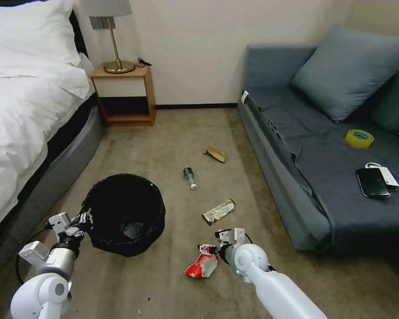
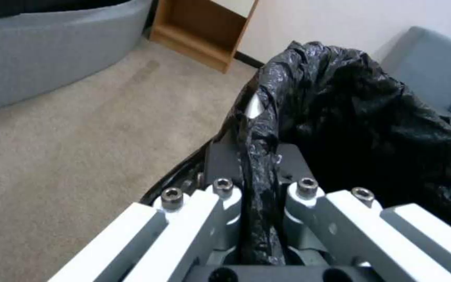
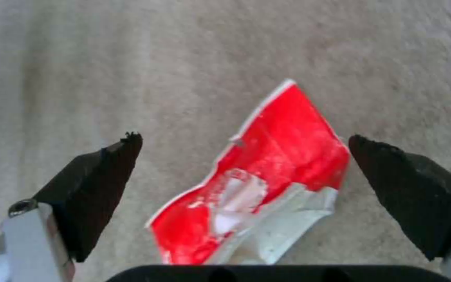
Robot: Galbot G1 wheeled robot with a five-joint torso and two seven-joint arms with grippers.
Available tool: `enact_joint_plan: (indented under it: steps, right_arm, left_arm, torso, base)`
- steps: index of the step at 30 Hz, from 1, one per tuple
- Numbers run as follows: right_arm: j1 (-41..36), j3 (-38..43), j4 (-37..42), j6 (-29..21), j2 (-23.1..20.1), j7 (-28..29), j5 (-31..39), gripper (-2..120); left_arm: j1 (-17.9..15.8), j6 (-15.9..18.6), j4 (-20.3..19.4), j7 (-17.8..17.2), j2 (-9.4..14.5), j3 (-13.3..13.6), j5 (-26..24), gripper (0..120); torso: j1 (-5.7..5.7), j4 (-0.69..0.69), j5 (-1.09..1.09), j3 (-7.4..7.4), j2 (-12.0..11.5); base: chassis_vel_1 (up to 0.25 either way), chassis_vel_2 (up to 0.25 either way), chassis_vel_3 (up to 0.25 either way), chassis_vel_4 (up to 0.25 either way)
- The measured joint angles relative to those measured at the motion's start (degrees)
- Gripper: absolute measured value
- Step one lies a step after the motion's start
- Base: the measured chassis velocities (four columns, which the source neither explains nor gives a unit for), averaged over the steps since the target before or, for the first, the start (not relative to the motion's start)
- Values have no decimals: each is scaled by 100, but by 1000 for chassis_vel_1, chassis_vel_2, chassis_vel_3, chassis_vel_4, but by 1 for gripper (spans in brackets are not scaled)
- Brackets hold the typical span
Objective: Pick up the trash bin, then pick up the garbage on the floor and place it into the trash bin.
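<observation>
Left tool (image 2: pixel 259 172) clamps the trash bin (image 1: pixel 125 212) rim; right tool (image 3: pixel 244 172) gapes over the red-and-white wrapper (image 3: pixel 257 184).

Trash bin (image 1: pixel 125 215) left of wrapper (image 1: pixel 202 266)

A bedroom is shown with a beige carpet floor (image 1: pixel 164 133) and plain cream walls (image 1: pixel 195 48) edged by a dark baseboard (image 1: pixel 195 106). On the left, a bed (image 1: pixel 26 102) is covered with white bedding over a grey base. Beside it in the corner, a small wooden nightstand (image 1: pixel 126 95) is seen, topped by a brass lamp (image 1: pixel 113 40) with a pale shade. On the right, a blue-grey sofa (image 1: pixel 306 150) is set against the wall, with a matching cushion (image 1: pixel 350 71) leaning at its back.
</observation>
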Motion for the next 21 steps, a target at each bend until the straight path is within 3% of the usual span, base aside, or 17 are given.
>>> enact_joint_plan:
  steps: [21]
  right_arm:
    - [-266,64,-255,-13,300,-376,-770,100]
  left_arm:
    - [30,-64,191,78,63,-58,-54,5]
  torso:
    - [0,0,1,0,0]
  base:
    - [0,0,0,0]
